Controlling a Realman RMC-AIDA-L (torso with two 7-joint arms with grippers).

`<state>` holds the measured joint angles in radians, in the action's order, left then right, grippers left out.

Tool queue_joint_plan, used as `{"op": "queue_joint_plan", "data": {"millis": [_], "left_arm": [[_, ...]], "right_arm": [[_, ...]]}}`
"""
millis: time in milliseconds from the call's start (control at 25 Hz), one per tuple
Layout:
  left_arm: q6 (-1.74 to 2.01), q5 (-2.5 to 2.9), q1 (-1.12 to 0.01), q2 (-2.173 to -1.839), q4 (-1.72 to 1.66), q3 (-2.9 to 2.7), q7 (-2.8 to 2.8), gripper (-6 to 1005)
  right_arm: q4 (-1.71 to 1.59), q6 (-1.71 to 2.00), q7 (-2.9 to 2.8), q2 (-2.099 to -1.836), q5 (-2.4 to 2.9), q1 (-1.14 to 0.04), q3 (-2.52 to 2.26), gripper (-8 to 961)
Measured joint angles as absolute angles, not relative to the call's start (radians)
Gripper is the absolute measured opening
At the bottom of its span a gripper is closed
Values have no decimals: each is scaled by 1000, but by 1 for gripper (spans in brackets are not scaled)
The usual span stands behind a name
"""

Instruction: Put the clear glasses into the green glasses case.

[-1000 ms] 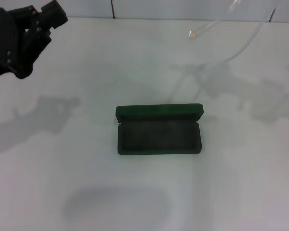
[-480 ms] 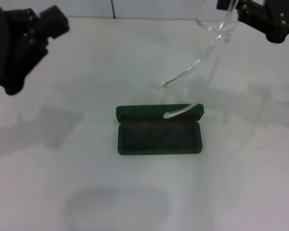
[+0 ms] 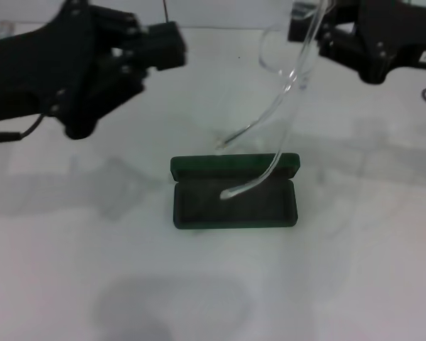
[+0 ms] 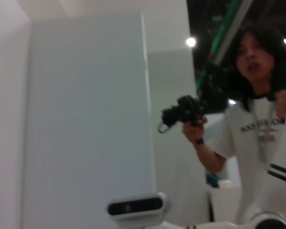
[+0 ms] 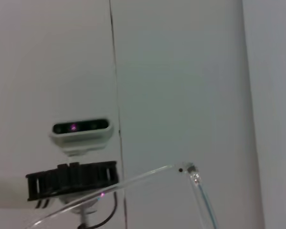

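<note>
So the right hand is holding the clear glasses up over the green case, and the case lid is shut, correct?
Not quite: the green case lies open, its dark lining showing in the head view. The rest holds: the right hand holds the clear glasses above it, their arms hanging down toward it.

The clear glasses [image 3: 291, 78] are hanging in the air above the far side of the table, their lens up at the top and their two long thin arms curving downward. One arm tip is reaching down over the open case; the other is ending just behind its lid. The green glasses case [image 3: 234, 192] is lying open on the table, lid standing upright at the back, dark lining showing.
</note>
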<state>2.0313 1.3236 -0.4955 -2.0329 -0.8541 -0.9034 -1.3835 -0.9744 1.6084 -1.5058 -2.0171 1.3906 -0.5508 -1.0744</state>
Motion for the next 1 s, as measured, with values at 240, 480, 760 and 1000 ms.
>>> {"op": "queue_joint_plan", "data": {"millis": [240,480,760,1000], "left_arm": [[2020,1368,-574,-2034,-845,-904,-1406,28],[1969,1382,-627,-2056,-838,-914,-1415,28],[1892,1384,-662,-2075,-837,-976,-1410,28],[1888,1384,-666,-2080,-837,-983,-1410,28]], "right_arm": [[-864,1610,-1464,-2017,1392,-605,-1100,112],[-815,1613,-1435,-2019,1392,-631,-1104,112],[-807,1610,-1434,-2018,1392,-637,-1128,112],[-803,1613,-1433,-2020,1386,-638,-1129,112]]}}
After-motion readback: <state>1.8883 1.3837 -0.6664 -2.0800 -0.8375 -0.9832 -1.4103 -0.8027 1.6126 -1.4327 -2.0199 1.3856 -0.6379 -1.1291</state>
